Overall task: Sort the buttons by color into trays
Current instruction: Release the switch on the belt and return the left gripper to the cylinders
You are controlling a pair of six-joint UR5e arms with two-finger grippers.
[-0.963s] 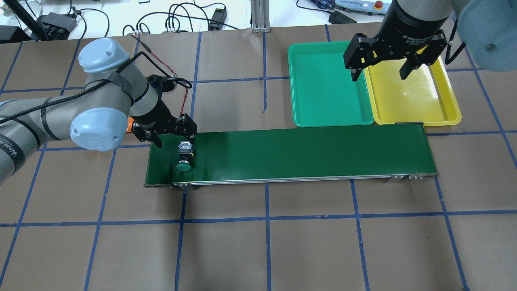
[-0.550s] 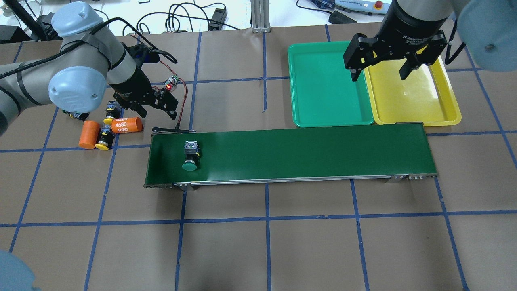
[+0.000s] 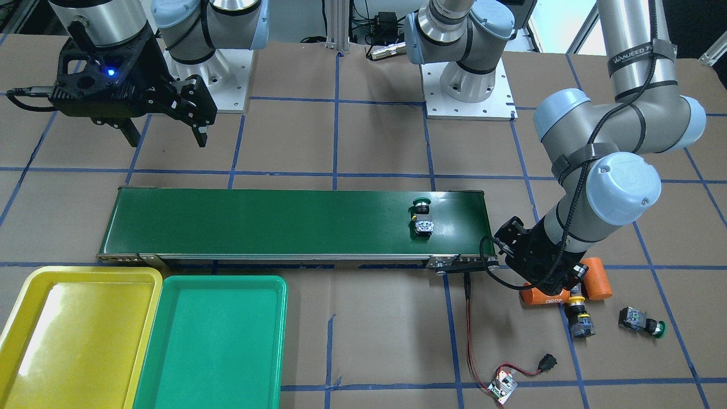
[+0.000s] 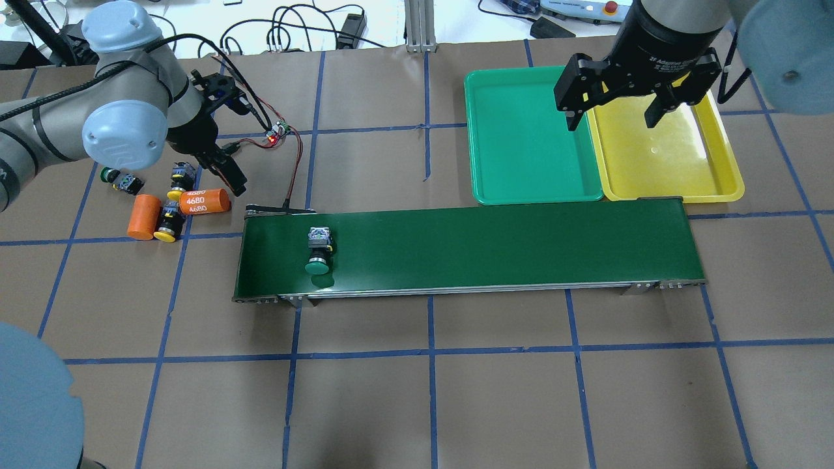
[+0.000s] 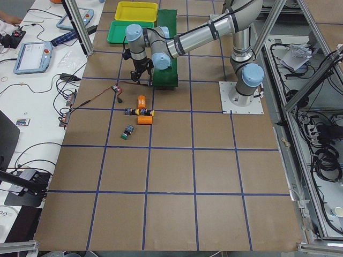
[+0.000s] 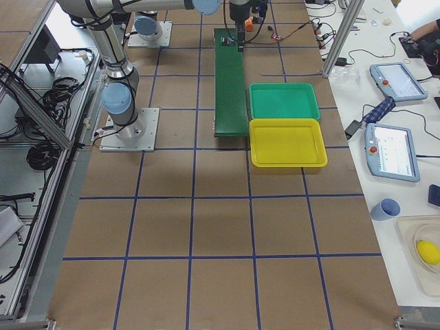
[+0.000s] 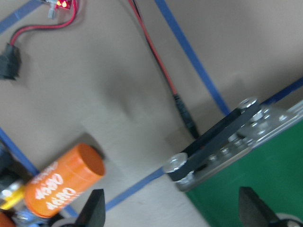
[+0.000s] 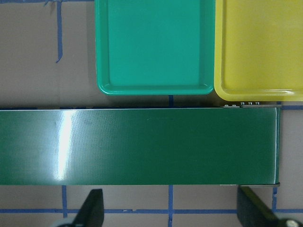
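Near the left-arm end of the long dark-green conveyor belt (image 4: pixel 469 247) we log one green-capped push-button switch with a black-and-grey body (image 4: pixel 318 251). It lies on its side, cap toward the belt's robot-side edge, apart from both hands.

Left hand (image 7: pixel 171 213): fingers spread wide, gripping nothing. It hangs over the brown paper-covered desk (image 4: pixel 430 391) just off the belt's left-arm end, by the far corner. Its wrist view shows that belt corner on one side and an orange cylinder marked "4680" (image 4: pixel 204 201) on the other.

Cluster on the desk beyond the belt's left-arm end:
- the marked cylinder, nearest the belt;
- a plain orange cylinder (image 4: pixel 144 217), farther out;
- one yellow-capped push-button switch (image 4: pixel 177 182), just beside the marked cylinder on its far side;
- a second yellow-capped switch (image 4: pixel 166 225), between the two cylinders;
- a second green-capped switch (image 4: pixel 120 180), farthest from the belt and apart from the rest.

A small circuit board with a lit red lamp (image 4: pixel 279 130) lies off the same end, farther from the robot. Its red-and-black wire runs to the belt's corner.

Right hand (image 4: pixel 614 122): fingers wide apart, gripping nothing, held high near the belt's right-arm end. Its wrist view looks down on the belt and both trays.

A glossy yellow rectangular plastic tray (image 4: pixel 677 169) and a green rectangular plastic tray (image 4: pixel 528 156) sit side by side just beside the belt's far edge. The yellow one is at the right-arm end, the green one next toward the belt's middle.
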